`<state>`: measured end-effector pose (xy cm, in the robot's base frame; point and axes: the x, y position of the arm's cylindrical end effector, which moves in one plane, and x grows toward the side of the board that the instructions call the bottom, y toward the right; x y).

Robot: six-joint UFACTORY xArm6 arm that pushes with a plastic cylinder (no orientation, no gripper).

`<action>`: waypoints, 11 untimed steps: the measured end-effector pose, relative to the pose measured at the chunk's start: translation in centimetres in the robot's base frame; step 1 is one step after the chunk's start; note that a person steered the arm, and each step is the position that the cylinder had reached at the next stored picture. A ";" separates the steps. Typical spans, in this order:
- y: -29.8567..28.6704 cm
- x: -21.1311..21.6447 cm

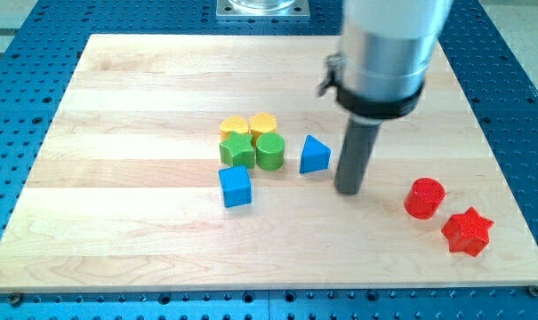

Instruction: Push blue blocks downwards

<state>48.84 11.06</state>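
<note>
A blue cube [236,187] lies near the board's middle, below the green blocks. A blue triangular block [314,155] lies to the right of the green cylinder. My tip [348,190] rests on the board just right of the blue triangular block and a little below it, apart from it by a small gap. The rod hangs from a large grey cylinder [384,53] that hides part of the board's top right.
A yellow heart-like block [234,126] and a yellow hexagon [263,124] sit above a green star-like block [237,151] and a green cylinder [270,152]. A red cylinder [424,197] and a red star [467,231] lie at the lower right. The wooden board [117,222] lies on a blue perforated table.
</note>
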 end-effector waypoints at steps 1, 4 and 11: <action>-1.2 -3.2; -19.1 -2.7; -11.9 0.5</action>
